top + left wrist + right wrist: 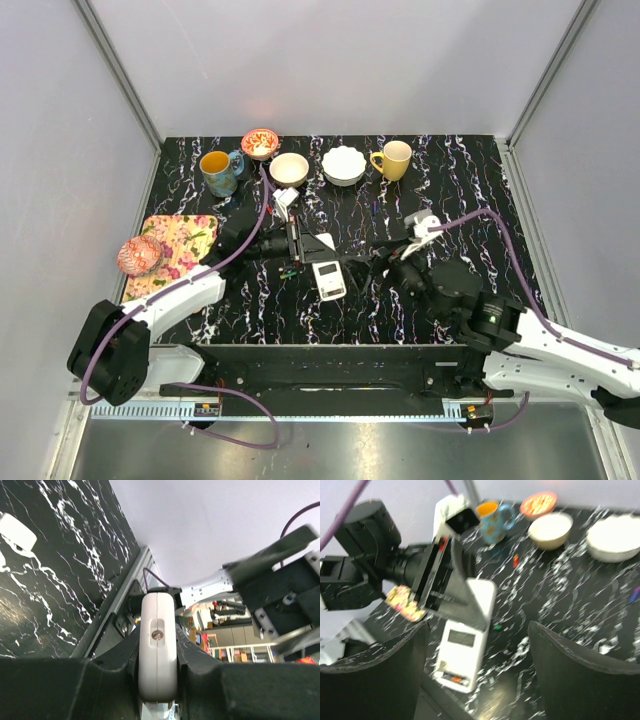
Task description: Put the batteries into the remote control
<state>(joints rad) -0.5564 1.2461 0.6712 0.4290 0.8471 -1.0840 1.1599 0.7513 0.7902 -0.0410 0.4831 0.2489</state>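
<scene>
**Remote pinched in the left arm's grip**

From above, the left gripper (303, 243) holds the remote control (328, 279) at the middle of the black, white-veined table (460, 185), white back up. Its own wrist camera shows what the overhead hides: both fingers (117, 665) pressed against the remote's broad faces. The right wrist view shows the right gripper (477, 626) spread wide, facing the remote. A grey panel on the back is too blurred to read. Pale walls (330, 60) and metal posts (120, 75) enclose the table.
</scene>
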